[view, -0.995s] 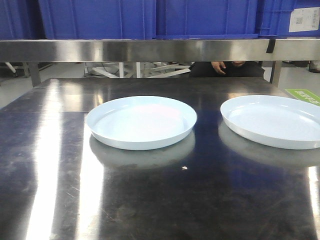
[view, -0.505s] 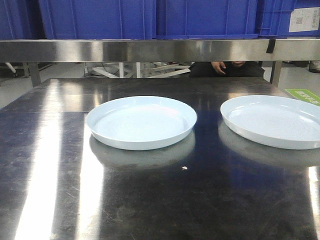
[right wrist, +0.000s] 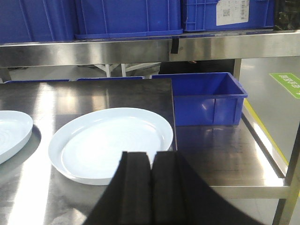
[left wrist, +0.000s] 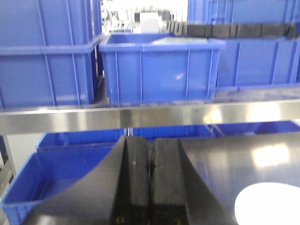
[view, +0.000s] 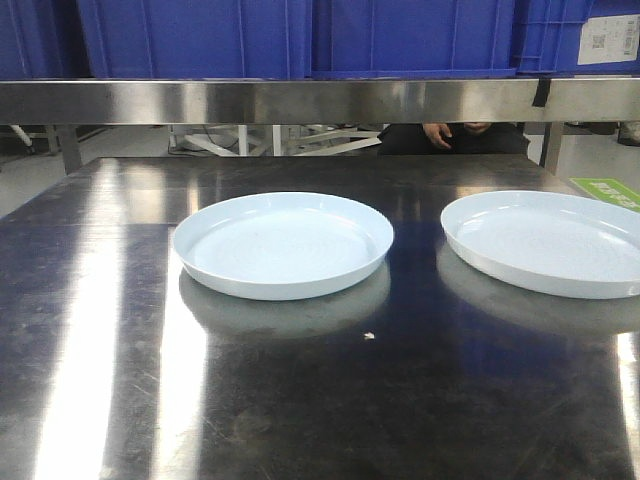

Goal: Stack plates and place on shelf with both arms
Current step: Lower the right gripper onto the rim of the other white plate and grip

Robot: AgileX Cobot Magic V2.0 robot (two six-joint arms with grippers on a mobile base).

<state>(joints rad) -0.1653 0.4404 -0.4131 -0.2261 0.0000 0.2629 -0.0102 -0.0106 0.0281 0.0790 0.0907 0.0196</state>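
Observation:
Two pale bluish-white plates lie apart on the dark steel table: one plate [view: 282,243] near the middle, the other plate [view: 545,241] at the right, cut by the frame edge. Neither gripper shows in the front view. My right gripper [right wrist: 151,155] is shut and empty, hovering just in front of the right plate [right wrist: 111,143], with the other plate [right wrist: 11,132] at the far left. My left gripper [left wrist: 150,140] is shut and empty, facing the shelf [left wrist: 140,115]; a white plate edge [left wrist: 269,205] shows at the lower right. The shelf rail [view: 300,100] spans the back.
Blue crates [view: 300,35] stand on the shelf above the table's back edge. More blue crates [left wrist: 159,68] sit on the tier facing my left gripper. A blue bin [right wrist: 206,98] rests on a lower steel tier right of the table. A person [view: 450,135] is partly visible behind.

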